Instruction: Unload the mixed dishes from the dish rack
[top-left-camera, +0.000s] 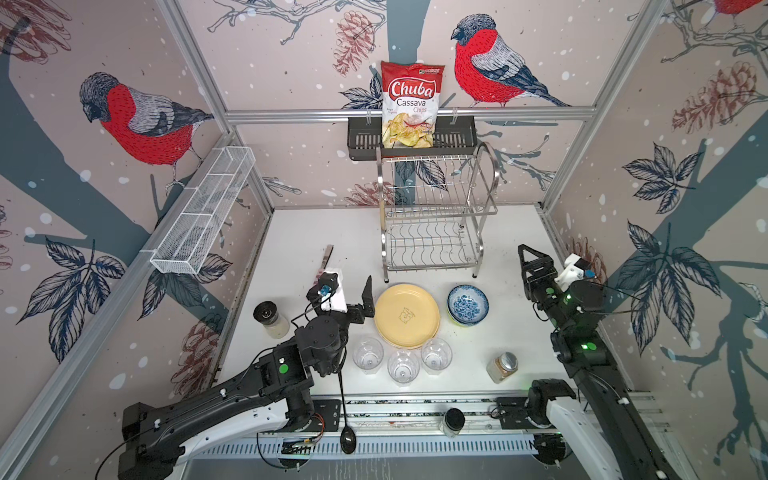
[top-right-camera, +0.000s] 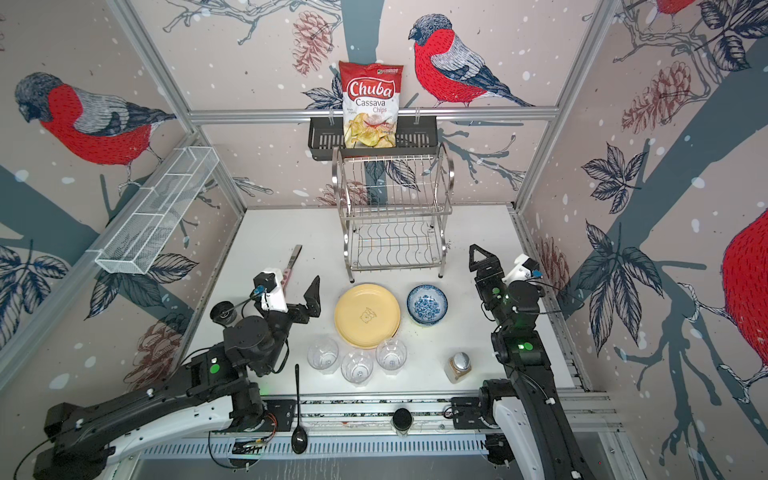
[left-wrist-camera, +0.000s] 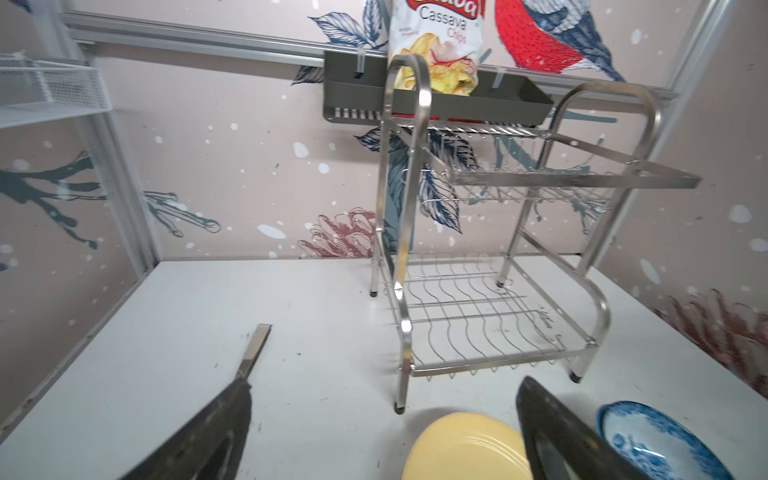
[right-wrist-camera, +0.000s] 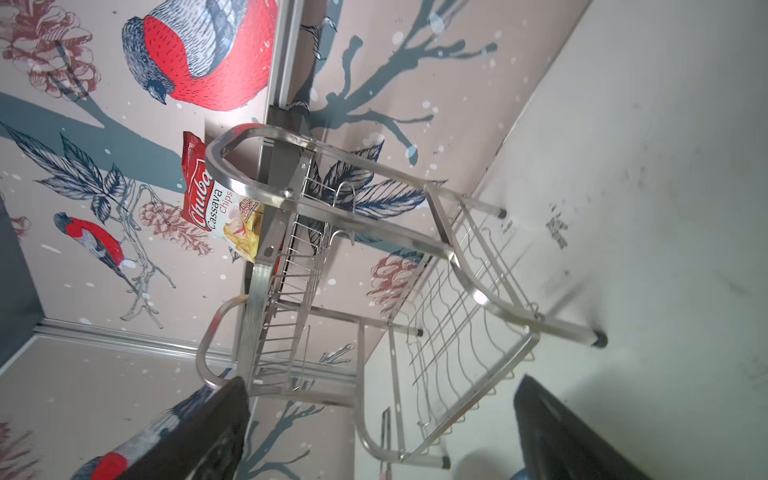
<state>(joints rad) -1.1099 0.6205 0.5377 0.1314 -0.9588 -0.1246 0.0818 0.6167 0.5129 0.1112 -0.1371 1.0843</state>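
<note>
The left gripper (left-wrist-camera: 384, 386) hangs with jaws wide apart just beside the stack of plates (top-left-camera: 406, 316), the right gripper (right-wrist-camera: 382, 380) is likewise spread near the dish rack (top-left-camera: 432, 216), and the plates, stacked bowls (top-left-camera: 467, 304) and three tumblers (top-left-camera: 402, 365) sit on the surface (top-left-camera: 299, 232) in front of that rack.

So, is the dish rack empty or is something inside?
Empty. Both tiers of the dish rack show only bare wire; the yellow plate, blue bowl and glasses stand on the table.
</note>
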